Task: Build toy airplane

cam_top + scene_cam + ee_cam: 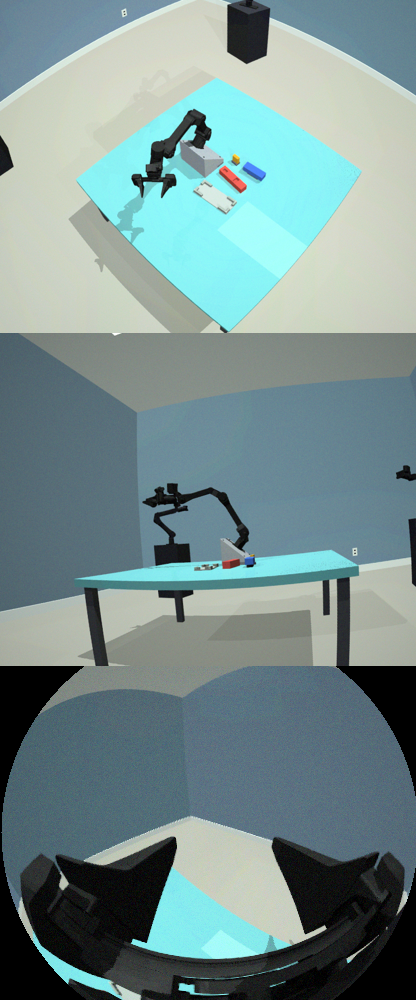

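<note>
Blue walls surround a cyan table (277, 243). Gripper (153, 189) is held high at the left, spread wide, nothing gripped. Grey jig (215, 196), red fuselage (232, 178), blue wing (254, 170) and yellow tail fin (236, 159) are laid apart right of it.

No text, label, brand, number or sign can be read in any of the three views. The red, blue and yellow blocks, the grey jig plate, the grey wedge base and the black arm all show plain, unmarked surfaces.
</note>
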Robot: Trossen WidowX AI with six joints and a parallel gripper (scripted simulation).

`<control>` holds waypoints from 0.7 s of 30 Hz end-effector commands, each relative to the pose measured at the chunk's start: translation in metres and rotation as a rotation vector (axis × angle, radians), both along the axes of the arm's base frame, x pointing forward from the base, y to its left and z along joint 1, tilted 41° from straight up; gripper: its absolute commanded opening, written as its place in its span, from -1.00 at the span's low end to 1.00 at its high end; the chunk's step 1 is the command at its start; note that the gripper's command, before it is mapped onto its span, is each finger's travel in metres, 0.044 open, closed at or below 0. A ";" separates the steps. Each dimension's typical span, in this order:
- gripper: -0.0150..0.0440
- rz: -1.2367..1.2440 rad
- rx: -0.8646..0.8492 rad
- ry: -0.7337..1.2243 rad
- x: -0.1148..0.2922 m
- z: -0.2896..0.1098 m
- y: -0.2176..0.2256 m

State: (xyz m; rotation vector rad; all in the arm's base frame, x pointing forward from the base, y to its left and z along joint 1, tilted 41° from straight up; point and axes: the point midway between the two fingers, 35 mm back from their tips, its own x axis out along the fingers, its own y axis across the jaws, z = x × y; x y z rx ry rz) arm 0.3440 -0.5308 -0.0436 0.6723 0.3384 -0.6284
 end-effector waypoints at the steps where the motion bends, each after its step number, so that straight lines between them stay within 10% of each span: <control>1: 0.95 0.000 0.000 0.000 0.000 0.000 0.000; 21: 1.00 0.754 0.308 0.435 0.063 0.033 0.325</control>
